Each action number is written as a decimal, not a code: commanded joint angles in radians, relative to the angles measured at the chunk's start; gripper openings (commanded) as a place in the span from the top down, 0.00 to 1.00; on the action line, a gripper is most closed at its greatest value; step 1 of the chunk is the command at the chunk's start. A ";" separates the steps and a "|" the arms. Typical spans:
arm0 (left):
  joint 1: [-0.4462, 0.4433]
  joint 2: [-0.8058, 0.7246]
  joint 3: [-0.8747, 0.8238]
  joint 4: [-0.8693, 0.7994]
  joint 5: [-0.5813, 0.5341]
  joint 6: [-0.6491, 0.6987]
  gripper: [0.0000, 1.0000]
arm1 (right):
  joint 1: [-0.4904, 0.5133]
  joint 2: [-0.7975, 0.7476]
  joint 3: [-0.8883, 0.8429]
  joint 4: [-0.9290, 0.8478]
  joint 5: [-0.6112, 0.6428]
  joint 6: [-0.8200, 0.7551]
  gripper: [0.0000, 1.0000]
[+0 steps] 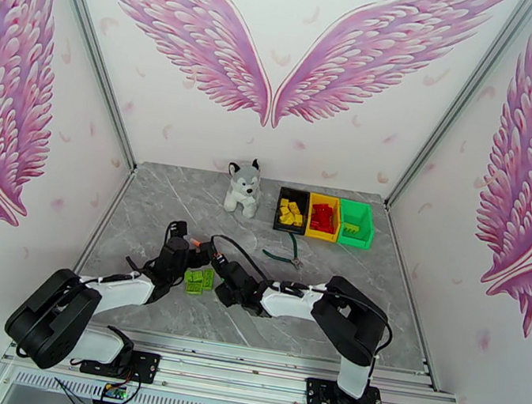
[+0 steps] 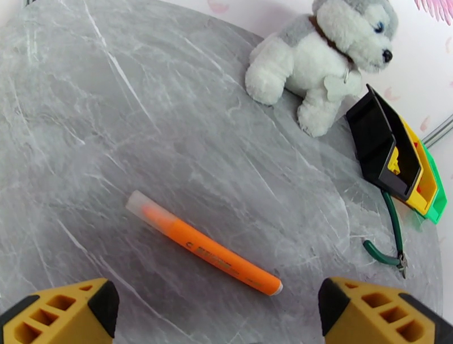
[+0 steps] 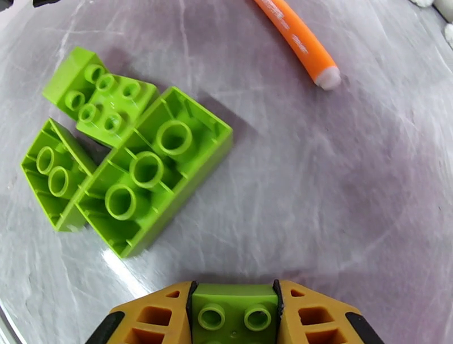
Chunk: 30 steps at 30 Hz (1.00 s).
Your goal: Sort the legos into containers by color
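Here the right gripper (image 3: pixel 233 291) is clamped on a lime brick (image 3: pixel 233 314), its jaws pressed against two opposite side walls with the studs facing the wrist camera. The brick sits low over the table (image 3: pixel 340 198), just beside four loose bricks (image 3: pixel 156 170) of the same green that lie touching one another. Two of these are hollow side up and two show their studs. The left gripper (image 2: pixel 218 317) hangs with its jaws well apart and nothing between them, above an orange marker (image 2: pixel 204 252). At the far side stand the bins. The black bin (image 1: pixel 282 201) holds yellow pieces, the yellow bin (image 1: pixel 319 236) holds red, and the green bin (image 1: pixel 353 242) holds a few green, so the held brick likely belongs in the green one. These bricks look light, hard and stiff, so a firm squeeze should not harm them. Their glossy walls may slide between the pads, though. The flat long sides seem the best place to grip, squarely and not on a corner or the studs. The large inverted brick is wide and thin-walled and probably needs a broader opening across its shorter span.
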 commanded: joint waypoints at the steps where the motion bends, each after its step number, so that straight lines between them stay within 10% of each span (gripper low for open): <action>1: -0.037 0.059 0.066 0.057 0.038 0.000 0.01 | -0.054 -0.062 -0.037 0.002 0.022 0.055 0.79; 20: -0.250 0.388 0.400 0.166 0.285 0.092 0.02 | -0.505 -0.350 -0.180 0.035 -0.075 0.317 0.82; 30: -0.346 0.505 0.653 0.068 0.377 0.252 0.01 | -0.775 -0.492 -0.136 -0.050 0.071 0.400 0.80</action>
